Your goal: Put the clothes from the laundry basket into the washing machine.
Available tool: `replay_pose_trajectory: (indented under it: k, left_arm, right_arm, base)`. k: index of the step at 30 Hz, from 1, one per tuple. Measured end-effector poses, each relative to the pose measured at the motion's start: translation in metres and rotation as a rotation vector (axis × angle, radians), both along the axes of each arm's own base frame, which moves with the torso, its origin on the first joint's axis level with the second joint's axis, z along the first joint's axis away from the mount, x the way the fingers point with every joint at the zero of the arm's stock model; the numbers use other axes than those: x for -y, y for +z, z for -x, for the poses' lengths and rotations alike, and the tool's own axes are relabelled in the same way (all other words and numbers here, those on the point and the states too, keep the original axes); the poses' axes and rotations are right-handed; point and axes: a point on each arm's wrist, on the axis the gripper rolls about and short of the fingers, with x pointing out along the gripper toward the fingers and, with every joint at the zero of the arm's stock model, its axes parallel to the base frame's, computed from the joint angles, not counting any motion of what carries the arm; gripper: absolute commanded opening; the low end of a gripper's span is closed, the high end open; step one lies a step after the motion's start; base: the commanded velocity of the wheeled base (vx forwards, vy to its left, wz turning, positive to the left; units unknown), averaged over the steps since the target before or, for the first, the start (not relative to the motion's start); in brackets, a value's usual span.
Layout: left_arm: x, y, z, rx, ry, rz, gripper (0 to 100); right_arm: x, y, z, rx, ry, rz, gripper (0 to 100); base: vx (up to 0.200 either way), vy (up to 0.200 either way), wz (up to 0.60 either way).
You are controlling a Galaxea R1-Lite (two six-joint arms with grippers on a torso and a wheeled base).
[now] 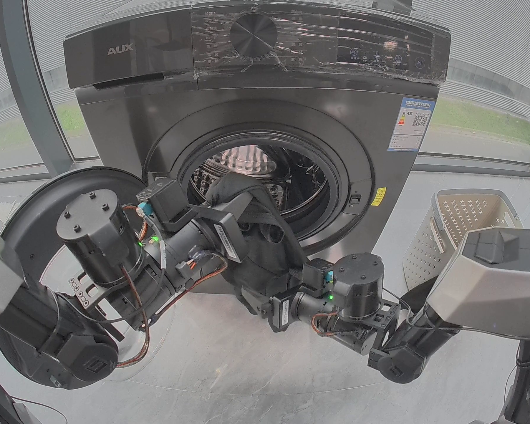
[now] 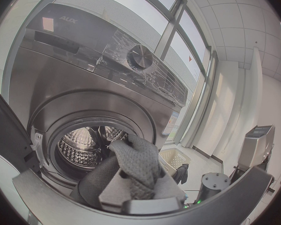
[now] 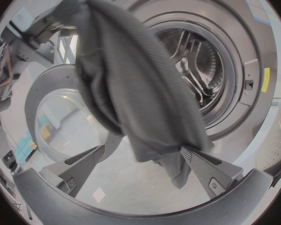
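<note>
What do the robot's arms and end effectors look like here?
Both arms are mostly black, built of cylindrical joint housings with bolt-studded round caps. The left arm carries exposed orange and black cables, a teal connector and a green light; the right arm also shows a green light. The right end effector has dark wedge-shaped fingers with textured pads.

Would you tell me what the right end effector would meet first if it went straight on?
The right end effector would likely first meet the dark garment hanging before it; the washing machine lies behind.
</note>
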Motion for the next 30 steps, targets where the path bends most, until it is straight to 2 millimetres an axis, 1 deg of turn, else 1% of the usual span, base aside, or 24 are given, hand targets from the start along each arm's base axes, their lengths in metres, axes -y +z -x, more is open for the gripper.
replay_pose_trajectory:
  k: [2, 10, 11, 16, 20, 24, 30]
  left_arm:
    - [0.0, 0.001, 0.001, 0.001, -0.004, 0.004, 0]
    - [0.005, 0.002, 0.008, 0.002, -0.032, 0.015, 0]
    - [0.005, 0.002, 0.009, 0.002, -0.035, 0.016, 0]
    - [0.005, 0.0, 0.01, -0.003, -0.037, 0.013, 0]
    - [0.003, -0.003, 0.008, -0.011, -0.027, 0.006, 0]
    - [-0.002, -0.007, 0.005, -0.022, -0.01, -0.004, 0]
    - [-0.009, -0.011, -0.002, -0.025, 0.018, -0.007, 0]
  right_arm:
    - [0.002, -0.001, -0.008, 0.009, -0.023, 0.003, 100]
    - [0.0, -0.001, -0.023, 0.036, -0.074, -0.011, 100]
    - [-0.001, -0.001, -0.025, 0.038, -0.078, -0.013, 0]
    - [-0.002, -0.003, -0.027, 0.045, -0.084, -0.017, 0]
    - [0.0, -0.004, -0.025, 0.039, -0.084, -0.01, 0]
    - [0.002, -0.003, -0.017, 0.03, -0.073, 0.001, 0]
    - [0.008, 0.008, -0.001, 0.026, -0.051, 0.003, 0]
  base:
    - [0.0, 0.0, 0.0]
    - [0.0, 0.0, 0.0]
    - [0.0, 0.0, 0.0]
    - [0.0, 0.0, 0.0]
    - [0.0, 0.0, 0.0]
    - [0.0, 0.0, 0.0]
    - [0.0, 0.0, 0.0]
